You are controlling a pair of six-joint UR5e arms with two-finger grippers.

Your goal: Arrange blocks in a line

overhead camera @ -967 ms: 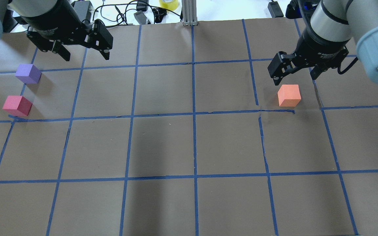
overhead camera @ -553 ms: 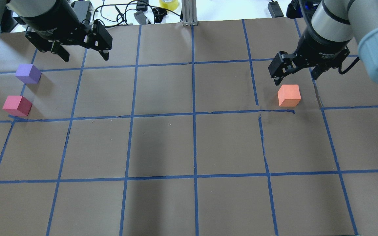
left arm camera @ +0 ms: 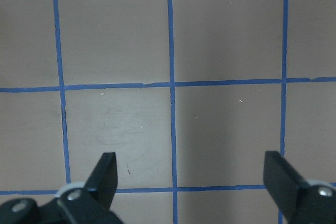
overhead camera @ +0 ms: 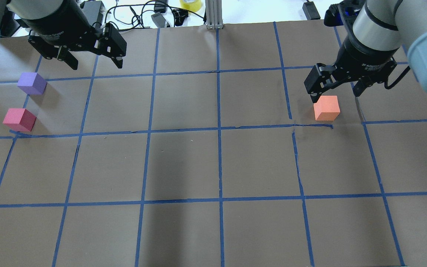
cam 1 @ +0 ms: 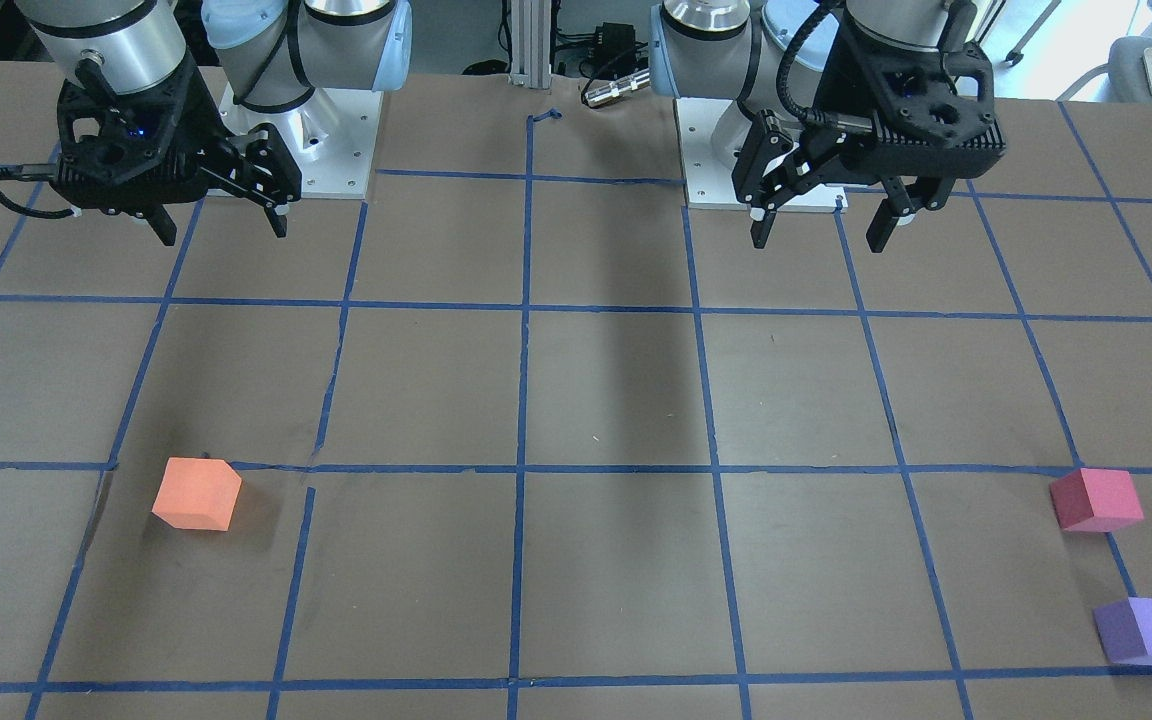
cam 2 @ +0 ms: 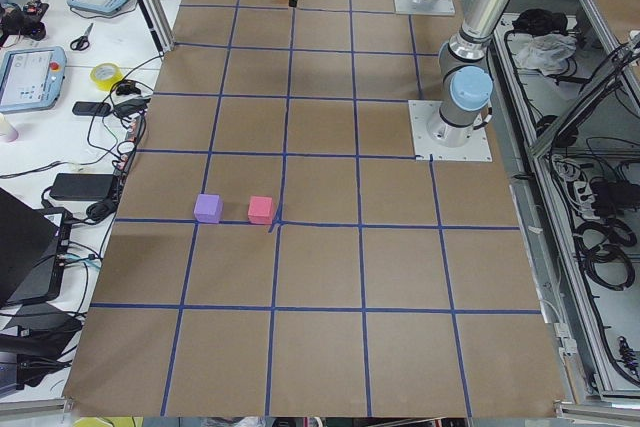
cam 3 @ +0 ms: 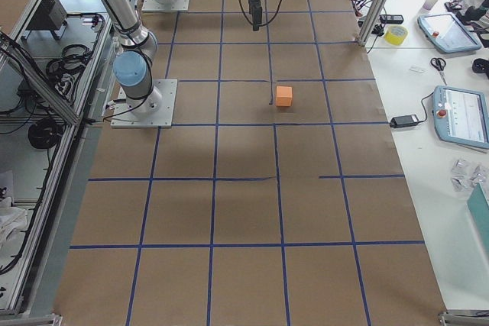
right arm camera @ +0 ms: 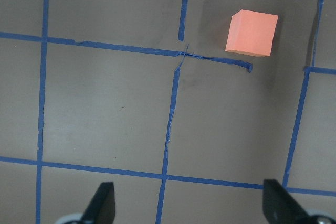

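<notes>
Right hand (cam 1: 223, 232) hangs spread over brown, blue-gridded table (cam 1: 616, 400).

The table (overhead camera: 184, 163) is covered in brown paper crossed by a grid of blue tape. The orange cube (overhead camera: 326, 107), the pinkish-red cube (overhead camera: 19, 119) and the purple cube (overhead camera: 32, 83) are each one plain, flat colour. The left gripper (cam 1: 817, 245) and right gripper (cam 1: 224, 236) are black.

The right claw (overhead camera: 335, 95) hung in the air near the orange block (overhead camera: 326, 108), on the robot's side of it and not touching it. Its fingers pointed down and were spread wide, holding nothing. The left claw (overhead camera: 96, 66) hung well apart from that block, also pointed down, wide apart and empty.
</notes>
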